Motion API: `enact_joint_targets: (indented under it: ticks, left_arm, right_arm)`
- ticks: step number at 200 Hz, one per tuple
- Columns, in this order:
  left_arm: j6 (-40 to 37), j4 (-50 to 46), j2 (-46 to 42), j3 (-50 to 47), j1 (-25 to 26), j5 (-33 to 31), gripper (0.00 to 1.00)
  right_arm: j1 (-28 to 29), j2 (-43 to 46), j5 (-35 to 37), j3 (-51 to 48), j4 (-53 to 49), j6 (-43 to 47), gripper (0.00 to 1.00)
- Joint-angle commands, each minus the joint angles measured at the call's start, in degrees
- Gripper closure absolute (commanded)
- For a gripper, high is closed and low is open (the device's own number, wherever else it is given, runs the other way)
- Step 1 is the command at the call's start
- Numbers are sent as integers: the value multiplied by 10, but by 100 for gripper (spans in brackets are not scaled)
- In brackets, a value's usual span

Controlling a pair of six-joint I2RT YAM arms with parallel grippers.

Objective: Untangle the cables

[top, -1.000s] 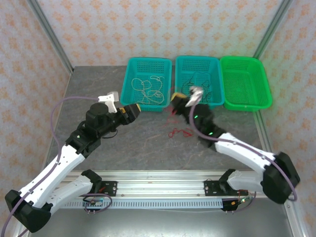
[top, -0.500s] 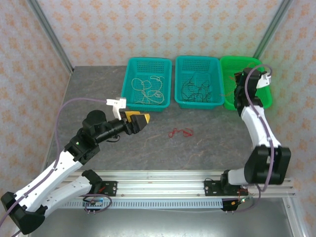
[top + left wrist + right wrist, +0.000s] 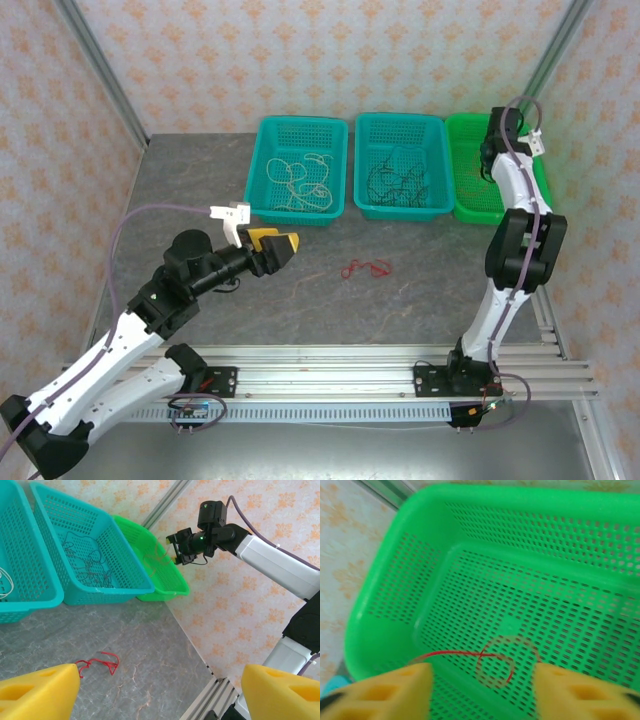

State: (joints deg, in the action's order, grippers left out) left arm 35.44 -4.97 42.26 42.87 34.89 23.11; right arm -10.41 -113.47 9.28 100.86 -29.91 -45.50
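Altogether three baskets, two red cables; left fingers apart, right fingers apart.

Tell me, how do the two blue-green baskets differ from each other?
The left teal basket holds cream-white cables, while the middle teal basket holds black cables. The left teal basket has a neighbour on one side only; the middle teal basket stands between it and the green basket. Both share the same teal colour, perforated walls and rectangular shape, and they look alike in size.
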Motion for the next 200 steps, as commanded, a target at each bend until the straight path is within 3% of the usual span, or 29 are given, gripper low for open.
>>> enact_joint_targets:
  ticks: [1,40,70,121,141,166,200]
  left_arm:
    - [-12,3,4,-9,7,-14,16]
    - [-7,8,12,-10,7,-13,16]
    - [-2,21,17,-22,8,-16,16]
    - [-14,19,57,-15,9,-11,15]
    - [-13,24,66,-14,11,-10,16]
    - [-7,35,70,-18,12,-12,15]
    - [-1,33,73,-19,18,-14,15]
  right_arm:
    - [0,9,20,19,-100,28,29]
    - [-1,90,-25,-64,-78,86,28]
    - [13,225,-194,-222,11,123,29]
    - [205,451,-242,-497,90,173,30]
    - [275,469,-223,-543,59,145,31]
    - [345,423,-224,-560,36,115,31]
    - [418,344,-179,-526,33,180,31]
